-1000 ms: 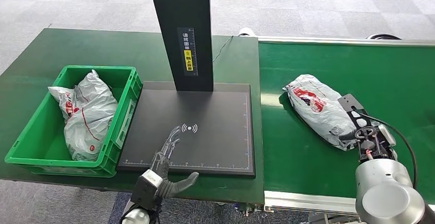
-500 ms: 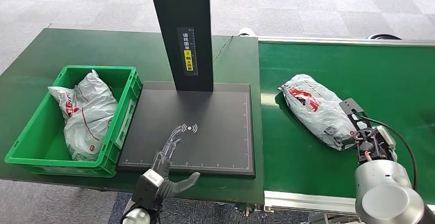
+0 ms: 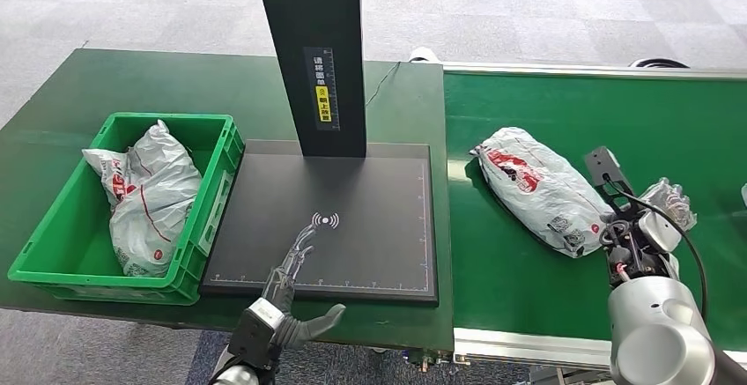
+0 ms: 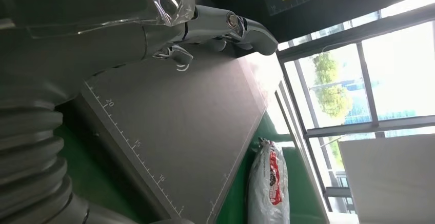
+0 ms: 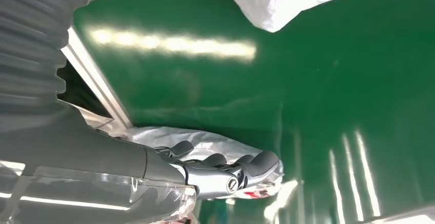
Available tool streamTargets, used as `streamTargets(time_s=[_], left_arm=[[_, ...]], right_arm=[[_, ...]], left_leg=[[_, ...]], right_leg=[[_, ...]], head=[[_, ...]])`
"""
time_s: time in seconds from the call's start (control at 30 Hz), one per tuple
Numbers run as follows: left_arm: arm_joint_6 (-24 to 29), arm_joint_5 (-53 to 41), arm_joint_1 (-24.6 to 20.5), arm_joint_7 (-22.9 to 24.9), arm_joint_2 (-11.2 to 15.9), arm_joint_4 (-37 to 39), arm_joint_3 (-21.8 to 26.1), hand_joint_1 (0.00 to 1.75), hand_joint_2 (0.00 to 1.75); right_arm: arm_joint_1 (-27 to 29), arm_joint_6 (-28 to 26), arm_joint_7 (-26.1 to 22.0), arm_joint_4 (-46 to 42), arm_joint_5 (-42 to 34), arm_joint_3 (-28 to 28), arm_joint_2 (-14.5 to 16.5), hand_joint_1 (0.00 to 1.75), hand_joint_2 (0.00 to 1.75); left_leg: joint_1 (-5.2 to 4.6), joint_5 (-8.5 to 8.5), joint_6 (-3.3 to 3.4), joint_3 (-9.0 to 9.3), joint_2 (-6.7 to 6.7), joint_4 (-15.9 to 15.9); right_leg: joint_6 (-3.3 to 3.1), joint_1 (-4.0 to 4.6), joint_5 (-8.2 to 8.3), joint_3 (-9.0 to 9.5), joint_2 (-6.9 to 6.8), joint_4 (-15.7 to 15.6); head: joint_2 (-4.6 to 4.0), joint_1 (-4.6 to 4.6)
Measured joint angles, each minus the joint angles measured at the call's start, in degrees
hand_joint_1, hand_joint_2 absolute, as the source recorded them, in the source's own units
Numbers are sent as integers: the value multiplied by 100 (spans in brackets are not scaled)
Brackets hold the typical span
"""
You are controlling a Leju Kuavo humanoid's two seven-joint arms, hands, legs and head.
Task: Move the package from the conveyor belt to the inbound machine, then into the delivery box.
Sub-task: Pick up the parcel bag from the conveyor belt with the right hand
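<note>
With the package (image 3: 538, 189) lying on the belt (image 3: 564, 121) beside my right hand (image 3: 662, 211), both hands empty, fingers spread, I judge pickup pending: next, close that hand on it, left hand (image 3: 291, 266) waiting over the scanner plate (image 3: 370, 182).

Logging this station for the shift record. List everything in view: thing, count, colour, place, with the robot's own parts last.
packages: two, white, one with red print, lying on the conveyor belt
conveyor belt: one, green, to the right
inbound machine: one, black flat plate with black upright post, centre of the table
delivery box: one, green, on the table left of the plate
bags in the box: two or so, white with red print
table: one, dark green
left hand: fingers extended over the plate's near edge, holding nothing
right hand: beside the package, hold unclear
</note>
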Motion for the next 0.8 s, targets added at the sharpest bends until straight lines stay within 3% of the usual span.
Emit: streamTargets(time_s=[0.2, 0.4, 0.7, 0.8], left_arm=[[-53, -79, -155, 16, -4, 84, -106, 0, 175], [-90, -134, -293, 45, -8, 191, -195, 0, 175], [-129, -167, -419, 70, -5, 350, -217, 0, 175], [-125, -162, -451, 67, -2, 419, -225, 0, 175]], right_arm=[[85, 505, -927, 37, -393, -61, 217, 0, 175], [100, 1070, -1455, 74, -926, -367, 527, 0, 175], [102, 1557, -1677, 87, -1281, -762, 811, 0, 175], [103, 1627, -1473, 97, -1306, -931, 937, 0, 175]], left_leg=[[0, 0, 0, 1, 1, 0], [1, 1, 0, 1, 1, 0], [1, 1, 0, 1, 1, 0], [1, 1, 0, 1, 1, 0]], right_leg=[[0, 0, 0, 0, 1, 0], [0, 1, 0, 0, 1, 1], [0, 1, 0, -1, 1, 1], [0, 1, 0, -1, 1, 1]], head=[[-1, -1], [-1, -1], [-1, -1], [-1, -1]])
